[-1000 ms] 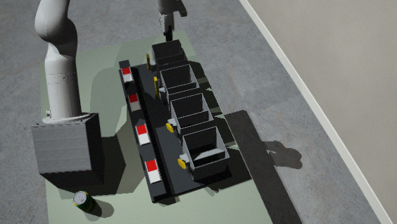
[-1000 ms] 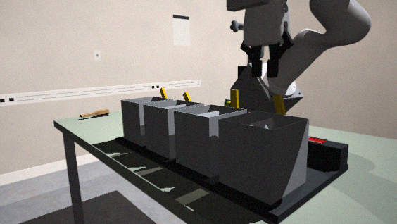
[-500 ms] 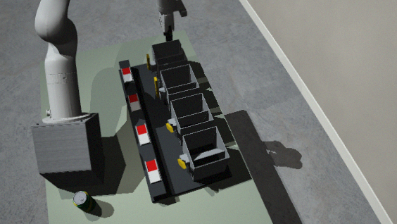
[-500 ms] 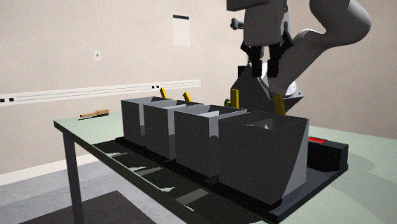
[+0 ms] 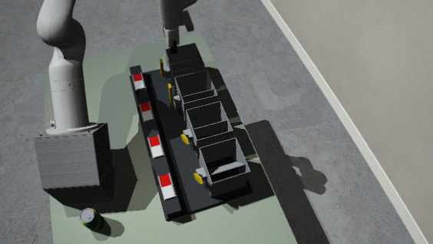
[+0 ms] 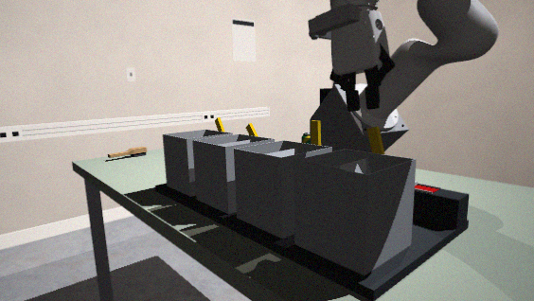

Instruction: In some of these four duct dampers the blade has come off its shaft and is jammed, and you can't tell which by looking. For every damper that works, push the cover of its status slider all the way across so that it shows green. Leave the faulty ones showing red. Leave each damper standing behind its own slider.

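Four dark open-topped dampers stand in a row on a black base plate point(image 5: 180, 153): the far one point(image 5: 186, 57), the second point(image 5: 196, 88), the third point(image 5: 207, 120) and the near one point(image 5: 224, 165). Each has a yellow lever on its left side; the far two point(image 5: 162, 66) point(image 5: 170, 93) stand upright, the near two point(image 5: 185, 139) point(image 5: 198, 178) lean over. Four sliders point(image 5: 138, 80) point(image 5: 146, 109) point(image 5: 155, 146) point(image 5: 166, 185) all show red. My gripper point(image 6: 362, 101) hangs above the far damper point(image 6: 355, 208), over its lever point(image 6: 376, 139). Its fingers stand apart with nothing between them.
The robot's grey base block point(image 5: 71, 157) stands left of the sliders. A green can point(image 5: 91, 219) stands at the near left corner of the table. A wooden brush point(image 6: 127, 152) lies at the table's far end in the side view.
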`<act>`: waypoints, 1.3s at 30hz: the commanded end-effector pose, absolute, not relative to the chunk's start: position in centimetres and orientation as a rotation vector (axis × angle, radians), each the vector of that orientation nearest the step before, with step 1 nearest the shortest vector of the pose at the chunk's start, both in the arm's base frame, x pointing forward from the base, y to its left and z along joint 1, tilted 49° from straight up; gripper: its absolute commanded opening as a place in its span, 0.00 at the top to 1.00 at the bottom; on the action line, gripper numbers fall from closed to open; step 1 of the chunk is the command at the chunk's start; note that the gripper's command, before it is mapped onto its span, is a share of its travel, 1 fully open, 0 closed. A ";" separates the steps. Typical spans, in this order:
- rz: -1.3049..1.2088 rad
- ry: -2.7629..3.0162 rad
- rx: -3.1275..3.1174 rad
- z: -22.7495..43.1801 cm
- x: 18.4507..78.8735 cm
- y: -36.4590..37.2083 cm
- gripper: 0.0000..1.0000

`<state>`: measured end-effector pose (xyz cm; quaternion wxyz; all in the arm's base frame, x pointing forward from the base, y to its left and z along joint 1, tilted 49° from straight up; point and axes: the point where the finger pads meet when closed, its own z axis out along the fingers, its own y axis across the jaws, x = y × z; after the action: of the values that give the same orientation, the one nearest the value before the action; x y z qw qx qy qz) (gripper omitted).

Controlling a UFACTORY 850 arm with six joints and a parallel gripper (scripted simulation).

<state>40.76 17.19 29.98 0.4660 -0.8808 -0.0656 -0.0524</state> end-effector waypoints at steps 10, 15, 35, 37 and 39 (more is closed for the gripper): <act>-0.123 -0.171 -2.015 26.4 35.6 16.1 0.61; -0.123 -0.171 -2.015 26.4 35.6 16.1 0.61; -0.123 -0.171 -2.015 26.1 35.6 16.6 0.61; -0.123 -0.171 -2.015 26.0 35.6 16.8 0.61; -0.123 -0.171 -2.015 26.0 35.6 16.8 0.61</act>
<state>35.52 16.70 26.02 0.5295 -0.8438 -0.0714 -0.0505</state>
